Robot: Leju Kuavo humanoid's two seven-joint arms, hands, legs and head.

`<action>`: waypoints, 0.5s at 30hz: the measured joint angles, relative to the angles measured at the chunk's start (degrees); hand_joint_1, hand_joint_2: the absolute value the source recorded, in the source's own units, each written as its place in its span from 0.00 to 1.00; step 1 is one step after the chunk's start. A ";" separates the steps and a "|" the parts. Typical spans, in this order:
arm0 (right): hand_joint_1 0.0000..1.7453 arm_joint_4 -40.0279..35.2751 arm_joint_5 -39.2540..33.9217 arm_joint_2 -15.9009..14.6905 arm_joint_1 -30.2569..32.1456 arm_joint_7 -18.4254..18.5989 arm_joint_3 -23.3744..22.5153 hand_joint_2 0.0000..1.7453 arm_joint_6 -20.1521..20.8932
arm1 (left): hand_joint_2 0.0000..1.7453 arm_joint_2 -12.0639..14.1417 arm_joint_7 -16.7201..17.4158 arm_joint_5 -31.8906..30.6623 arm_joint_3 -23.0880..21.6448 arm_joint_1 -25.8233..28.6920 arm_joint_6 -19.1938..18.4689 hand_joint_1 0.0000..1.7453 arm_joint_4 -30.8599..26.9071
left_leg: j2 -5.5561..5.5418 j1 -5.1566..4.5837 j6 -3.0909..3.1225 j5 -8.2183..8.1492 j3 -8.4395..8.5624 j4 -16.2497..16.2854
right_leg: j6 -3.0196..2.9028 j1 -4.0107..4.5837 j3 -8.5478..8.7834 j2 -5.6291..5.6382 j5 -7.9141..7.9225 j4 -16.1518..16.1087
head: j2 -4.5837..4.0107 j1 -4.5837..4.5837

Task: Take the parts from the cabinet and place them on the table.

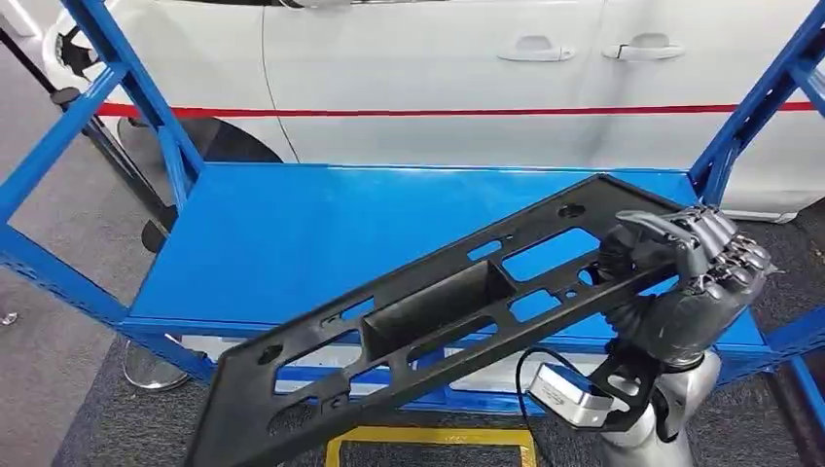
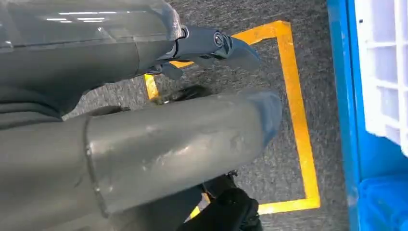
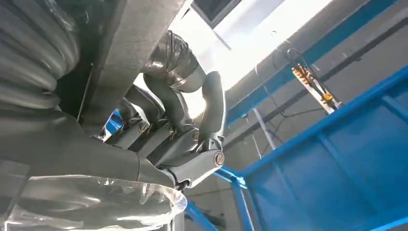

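A long black plastic part (image 1: 428, 311) with cut-out openings and a deep middle pocket hangs slanted above the blue cabinet shelf (image 1: 282, 233). Its low end reaches toward the near left and its high end is at the right. My right hand (image 1: 696, 272) grips that high right end, fingers curled over the edge. In the right wrist view the fingers (image 3: 178, 130) wrap around the dark part (image 3: 120, 53). My left hand (image 2: 183, 125) hangs over the floor with thumb and fingers apart, holding nothing.
Blue cabinet uprights rise at the left (image 1: 126, 88) and right (image 1: 759, 107) of the shelf. A white car (image 1: 438, 68) with a red stripe stands behind. Yellow tape (image 2: 298, 120) marks a square on the grey floor. A white crate (image 2: 385, 72) sits low in the cabinet.
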 joint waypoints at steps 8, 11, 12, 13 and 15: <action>1.00 0.00 0.15 -1.03 0.05 1.01 0.81 1.00 -0.02 | 0.00 0.00 0.11 1.57 -0.15 -1.37 -0.79 0.00 0.11 | 0.06 -1.32 2.15 5.87 10.83 -16.16 | 1.59 -0.29 -2.05 -0.18 3.33 -0.46 | 0.00 -0.07; 1.00 0.00 -0.48 -1.14 0.34 -0.02 0.94 1.00 0.00 | 0.00 -0.07 -0.64 1.92 -0.15 -1.01 -0.74 0.00 0.26 | 0.14 -0.71 3.06 8.63 10.57 -17.91 | 2.47 -0.26 -2.02 -0.04 4.36 -1.26 | 0.00 0.00; 1.00 0.00 -0.88 -1.25 0.60 -0.33 0.94 1.00 -0.02 | 0.00 -0.11 -0.92 2.12 -0.17 -1.03 -0.74 0.00 0.28 | 0.48 -0.85 3.20 9.44 10.24 -18.21 | 2.51 -0.38 -2.62 0.12 1.75 -0.31 | 0.00 -0.07; 1.00 0.00 -1.07 -1.27 0.69 -0.64 0.94 1.00 -0.02 | 0.00 -0.11 -1.16 2.19 -0.17 -1.09 -0.74 0.00 0.28 | 0.54 -0.82 3.58 10.11 9.40 -18.21 | 2.57 -0.26 -3.50 0.24 -1.92 2.46 | 0.00 0.04; 1.00 0.00 -1.29 -1.33 0.94 -0.83 0.94 1.00 -0.02 | 0.00 -0.22 -1.36 2.23 -0.22 -0.96 -0.77 0.00 0.31 | 0.69 -0.85 3.61 11.31 7.58 -18.06 | 3.08 -0.29 -5.45 0.30 -8.03 10.86 | 0.00 0.00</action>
